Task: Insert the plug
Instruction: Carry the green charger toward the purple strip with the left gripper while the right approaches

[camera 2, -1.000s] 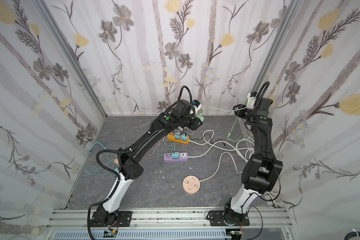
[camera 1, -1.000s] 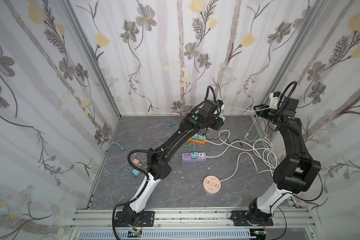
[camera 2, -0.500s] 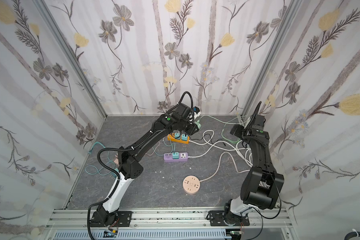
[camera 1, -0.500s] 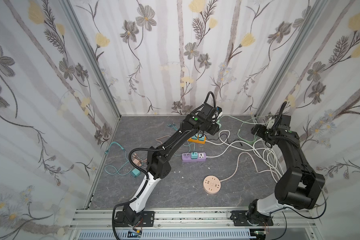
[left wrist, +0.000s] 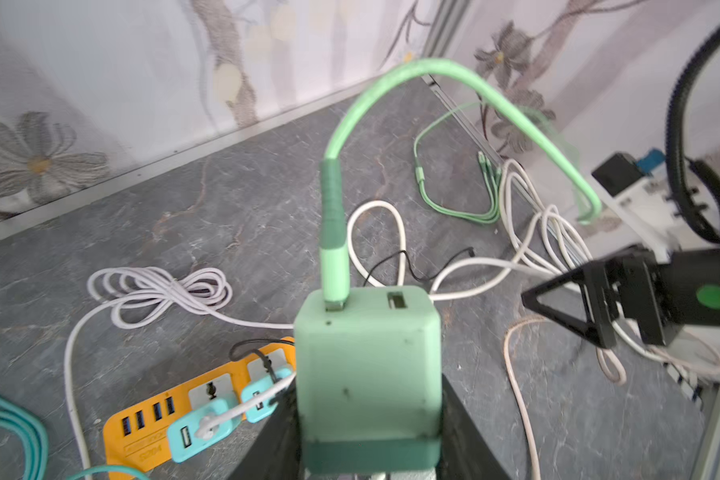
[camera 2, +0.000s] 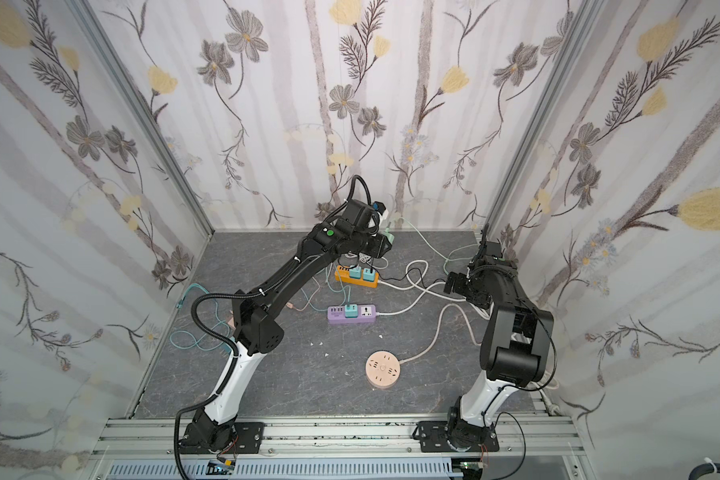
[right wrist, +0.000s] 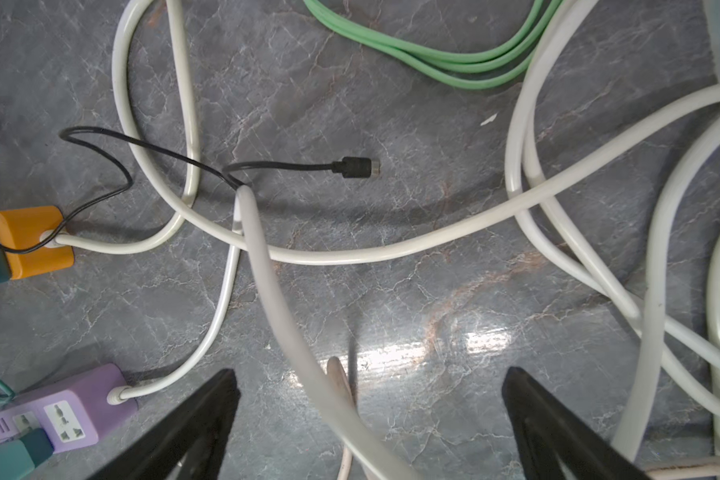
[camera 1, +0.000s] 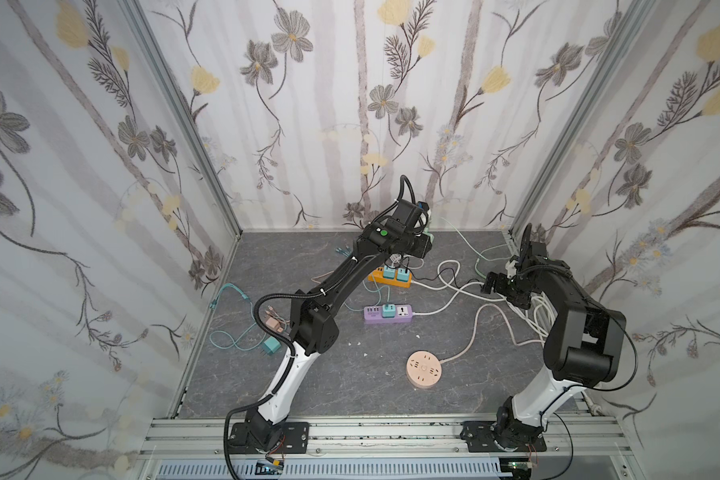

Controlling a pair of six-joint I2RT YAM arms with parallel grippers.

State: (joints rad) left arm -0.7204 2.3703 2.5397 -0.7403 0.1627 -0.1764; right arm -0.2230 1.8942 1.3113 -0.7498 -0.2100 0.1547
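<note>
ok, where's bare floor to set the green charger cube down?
Bare grey marbled floor between the purple power strip, the round peach socket hub and the front rail; also the back-left corner behind the orange power strip. Crowded: white cables at right, teal charger and cable at left.

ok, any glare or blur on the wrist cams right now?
Right wrist: a bright glare patch washes out the grey floor, and the white cable nearest the lens is out of focus. Left wrist: the green cable smears and ghosts where it arcs away, the walls are soft, and the green charger looks fairly sharp.
</note>
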